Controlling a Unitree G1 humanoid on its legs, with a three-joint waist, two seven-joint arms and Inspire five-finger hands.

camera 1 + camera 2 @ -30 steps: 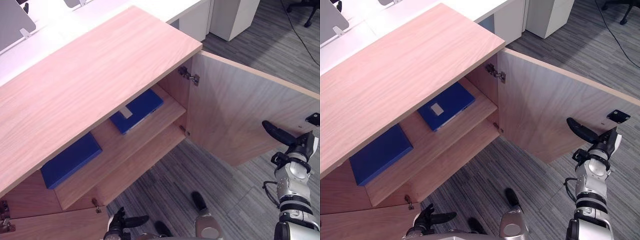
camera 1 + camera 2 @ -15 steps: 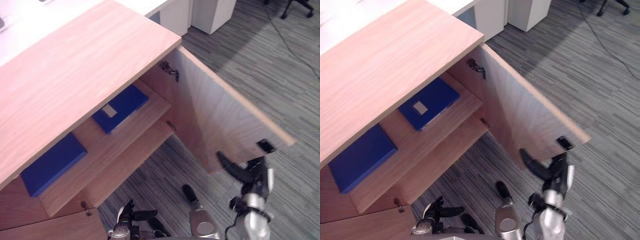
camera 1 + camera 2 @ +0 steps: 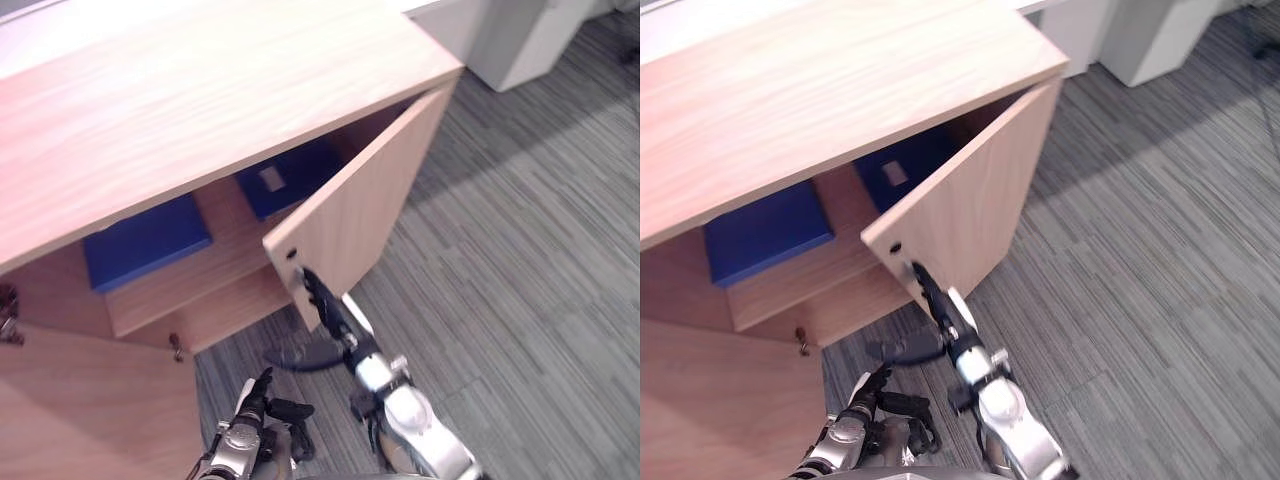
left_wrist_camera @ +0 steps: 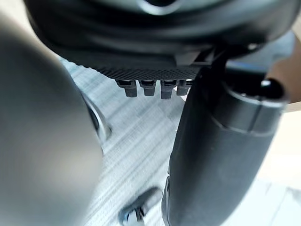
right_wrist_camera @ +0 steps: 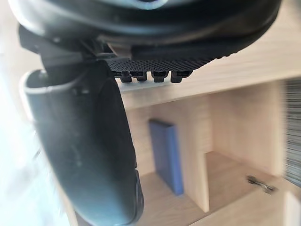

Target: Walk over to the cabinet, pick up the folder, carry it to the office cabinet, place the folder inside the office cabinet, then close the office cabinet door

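Observation:
Two blue folders lie on the wooden office cabinet's (image 3: 200,90) shelf. One folder (image 3: 146,240) is on the left; the other (image 3: 285,178), with a pale label, is partly hidden behind the right door (image 3: 350,215). That door stands about halfway swung in. My right hand (image 3: 325,305) is open, its straight fingers pressed against the door's lower free edge near a small dark hole. A blue folder (image 5: 167,155) also shows in the right wrist view, past the thumb. My left hand (image 3: 252,400) hangs low and open, holding nothing.
The cabinet's left door (image 3: 90,400) stands wide open at the lower left. A white cabinet (image 3: 520,40) stands on the grey striped carpet (image 3: 520,280) at the upper right. A white desk runs behind the cabinet's top.
The right door has swung from wide open to about halfway shut, with my right hand following it leftward. The camera has also turned.

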